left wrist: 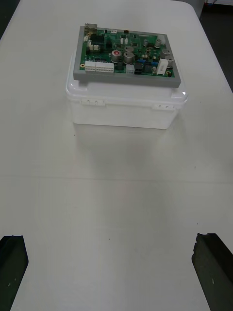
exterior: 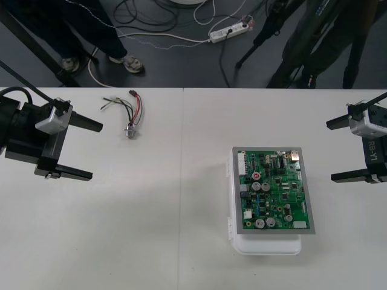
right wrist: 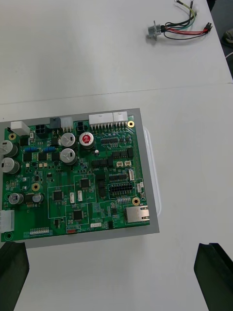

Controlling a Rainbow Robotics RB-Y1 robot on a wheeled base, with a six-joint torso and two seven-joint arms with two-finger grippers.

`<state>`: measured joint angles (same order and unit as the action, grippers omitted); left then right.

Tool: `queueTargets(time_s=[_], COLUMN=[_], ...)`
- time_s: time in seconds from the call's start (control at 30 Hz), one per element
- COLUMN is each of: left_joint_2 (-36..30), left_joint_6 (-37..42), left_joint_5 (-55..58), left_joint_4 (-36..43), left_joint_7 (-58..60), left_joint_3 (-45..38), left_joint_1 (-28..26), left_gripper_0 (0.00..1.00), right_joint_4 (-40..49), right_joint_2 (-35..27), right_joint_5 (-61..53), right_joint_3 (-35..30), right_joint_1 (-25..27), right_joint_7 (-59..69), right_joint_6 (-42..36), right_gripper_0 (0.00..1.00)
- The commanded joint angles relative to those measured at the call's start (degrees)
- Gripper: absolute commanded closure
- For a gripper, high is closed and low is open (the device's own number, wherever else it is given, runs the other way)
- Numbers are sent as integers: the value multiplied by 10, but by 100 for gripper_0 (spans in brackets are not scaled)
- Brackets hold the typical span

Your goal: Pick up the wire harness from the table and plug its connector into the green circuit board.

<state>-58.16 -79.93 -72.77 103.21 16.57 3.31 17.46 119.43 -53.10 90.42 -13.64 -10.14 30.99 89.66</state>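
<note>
While our right pincer hangs spread by the circuit board, we should bring our spread left pincer over the wire harness, pinching near its plug.

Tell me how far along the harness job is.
Done: nothing yet. The wire harness lies loose on the table near its far edge, well apart from the green circuit board on its white base. In hand: nothing; the left hand and right hand wait open at their own sides. Left: grasp the harness, carry it over, plug it in.
</note>
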Motion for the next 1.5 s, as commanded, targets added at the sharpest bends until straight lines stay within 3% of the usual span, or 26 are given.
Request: queueTargets(time_s=[0.03, 0.57, 0.67, 1.5], left_joint_2=[-3, -3, 23, 15], left_joint_6=[-20, -20, -24, -29], left_joint_5=[-2, -2, -8, -13], left_joint_4=[16, 16, 7, 6], left_joint_7=[29, 29, 28, 51], left_joint_3=[-13, -13, 9, 4], left_joint_1=[5, 5, -24, -4], left_gripper_0=[0, 0, 0, 0], right_joint_4=[0, 0, 0, 0], right_joint_2=[4, 4, 4, 4], right_joint_5=[2, 2, 2, 2], right_joint_3=[-10, -10, -10, -10], right_joint_1=[6, 6, 6, 6], right_joint_7=[-26, -26, -26, -26], right_joint_6=[3, 3, 3, 3], right_gripper_0=[0, 0, 0, 0])
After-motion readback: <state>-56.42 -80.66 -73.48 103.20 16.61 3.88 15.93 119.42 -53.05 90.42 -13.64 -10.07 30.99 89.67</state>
